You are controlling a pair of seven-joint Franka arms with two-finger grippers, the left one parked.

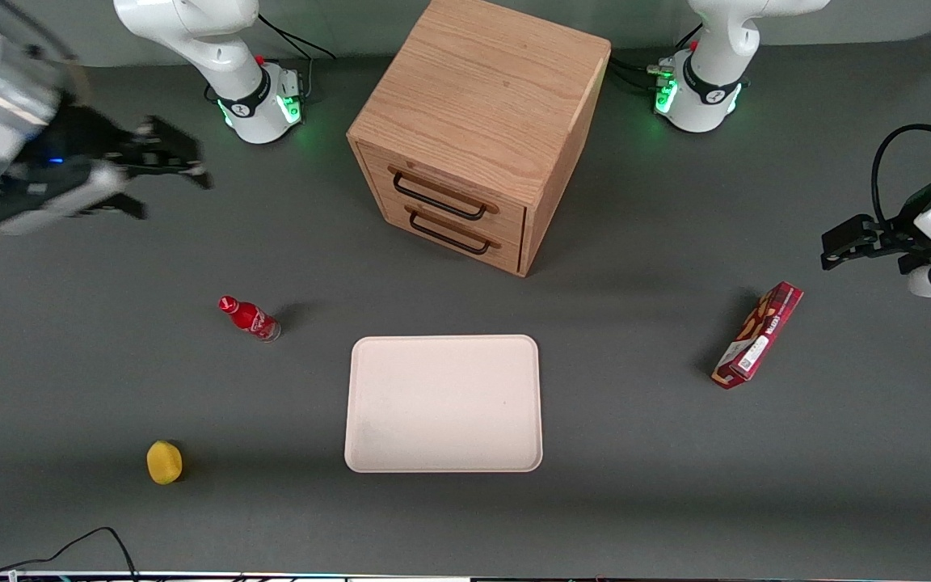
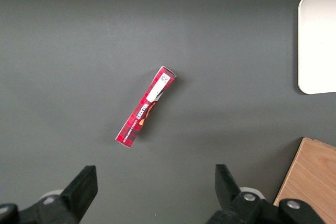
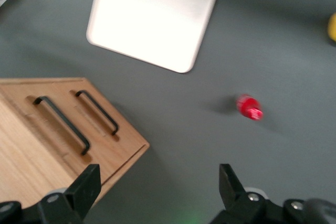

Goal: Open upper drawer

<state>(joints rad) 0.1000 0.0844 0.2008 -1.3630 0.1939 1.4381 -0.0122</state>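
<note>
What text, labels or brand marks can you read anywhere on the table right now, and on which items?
Red box: white lettering and a white barcode sticker, too blurred to read.
Red bottle: white script on its label, too small to read.
Upper drawer, cabinet, tray, yellow object: no text visible.
The gripper hangs open above the table toward the working arm's end, unmarked.

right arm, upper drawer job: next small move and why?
Probably carry the hand across toward the upper drawer and line it up with the black handle. The drawer looks fully shut, and the open hand hangs above bare table toward the working arm's end, well clear of the cabinet, touching nothing.
</note>
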